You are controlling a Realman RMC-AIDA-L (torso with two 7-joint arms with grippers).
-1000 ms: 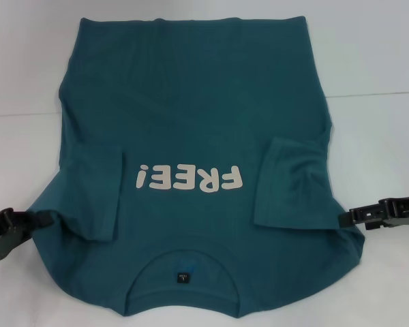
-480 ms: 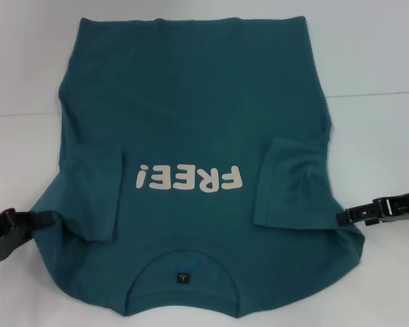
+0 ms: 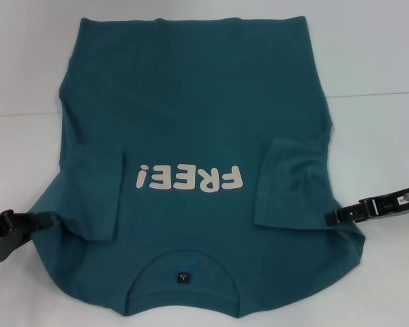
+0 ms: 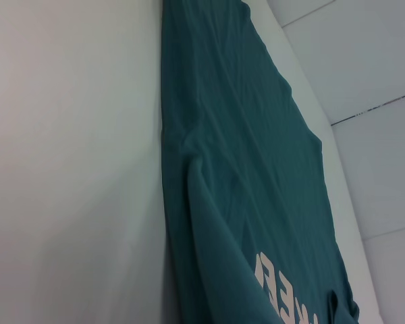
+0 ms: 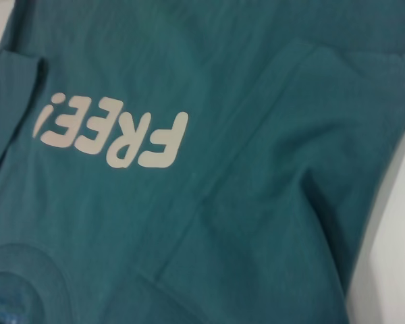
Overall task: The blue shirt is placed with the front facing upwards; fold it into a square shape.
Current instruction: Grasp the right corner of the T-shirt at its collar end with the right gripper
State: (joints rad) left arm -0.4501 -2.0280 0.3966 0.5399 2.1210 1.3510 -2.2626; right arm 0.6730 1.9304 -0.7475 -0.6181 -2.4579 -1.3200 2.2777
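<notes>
We see the white table (image 3: 382, 61) under everything. The blue shirt (image 3: 198, 102) fills the middle of the frame, front up, both sleeves folded in, collar at the bottom. The left gripper (image 3: 41, 221) touches the shirt's edge at lower left; the right gripper (image 3: 330, 218) touches it at lower right. The left claw is closed; we cannot tell how the right claw stands.

The blue shirt (image 3: 198, 102) is a plain dark teal all over, unpatterned; its chest lettering (image 3: 191, 178) is cream; the small neck label (image 3: 183, 277) is dark, almost black; the bench (image 3: 375, 143) is plain white; both end effectors, left end effector (image 3: 46, 221) and right end effector (image 3: 332, 217), are black.
</notes>
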